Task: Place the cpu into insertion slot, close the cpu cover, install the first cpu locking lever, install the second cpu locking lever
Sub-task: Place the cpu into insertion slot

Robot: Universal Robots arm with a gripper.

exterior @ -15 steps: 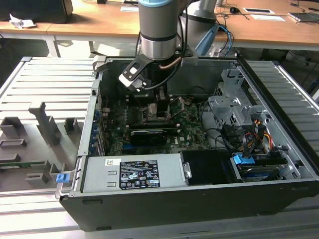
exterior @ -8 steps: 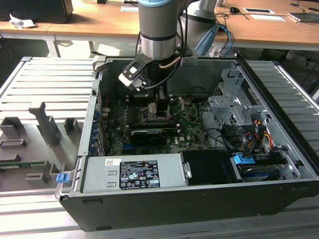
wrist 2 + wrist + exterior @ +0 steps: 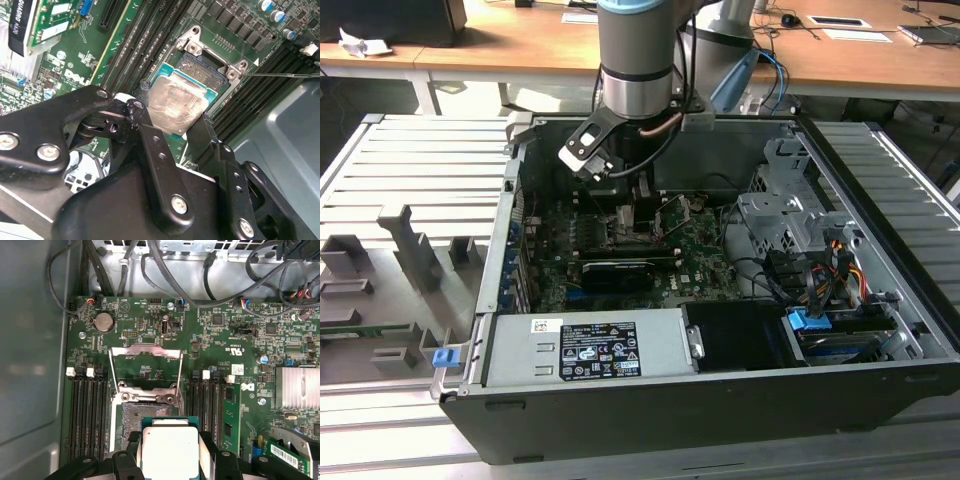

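- Over the insertion slot (image 3: pixel 200 65), your tool (image 3: pixel 170 117) grips the cpu (image 3: pixel 172 100), not yet seated.
- The cpu cover (image 3: pixel 145 352) stands open; closing and locking are not yet done.

Exterior view: bright, even light from above, wooden desk (image 3: pixel 520 45) behind well lit, ribbed table (image 3: pixel 410 150) washed pale, inside of the computer case (image 3: pixel 720 150) dimmer, arm (image 3: pixel 640 60) shading the motherboard (image 3: pixel 705 255) beneath. Second wrist view: soft streaky glare on the cpu (image 3: pixel 172 107) top. First wrist view: cpu (image 3: pixel 170 452) top blown near white, heatsink (image 3: pixel 300 387) bright, case wall (image 3: pixel 30 365) dull with faint reflections.
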